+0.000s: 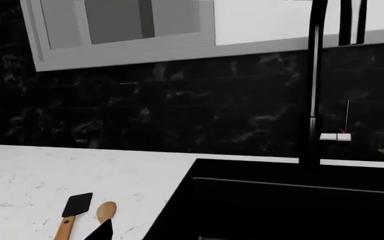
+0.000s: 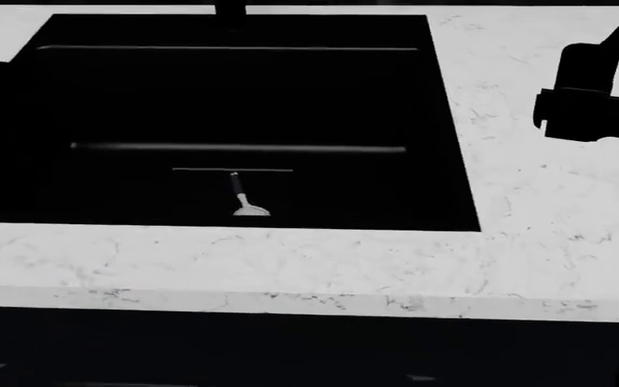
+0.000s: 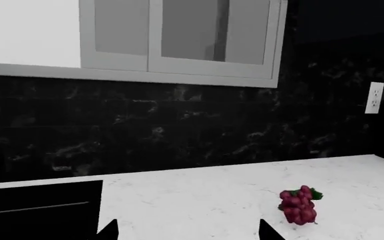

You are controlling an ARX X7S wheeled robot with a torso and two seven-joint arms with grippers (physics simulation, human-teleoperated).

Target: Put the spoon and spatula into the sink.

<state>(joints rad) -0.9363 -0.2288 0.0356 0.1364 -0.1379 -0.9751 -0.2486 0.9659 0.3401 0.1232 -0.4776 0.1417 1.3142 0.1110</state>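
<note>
My left wrist camera shows the spatula and the spoon lying side by side on the white counter, just beside each other and close to the sink rim, both outside the basin. The spatula's black blade and the spoon's bowl point toward the dark backsplash. A single dark fingertip of my left gripper pokes into that view, right next to the spoon; I cannot tell whether those jaws are released or clenched. The faucet rises behind the sink, to the right of a grey cabinet.

From my head, the sink fills the view from 9 to 1 o'clock, with a white-headed utensil lying on its floor near the middle. My right arm hangs over the counter at 2 o'clock; a bit of my left arm shows at 10 o'clock.

My right gripper shows two fingertips spread well apart, released and holding nothing. Beyond them, at about 2 o'clock from those tips, a bunch of grapes sits on the counter, and an outlet is on the wall.
</note>
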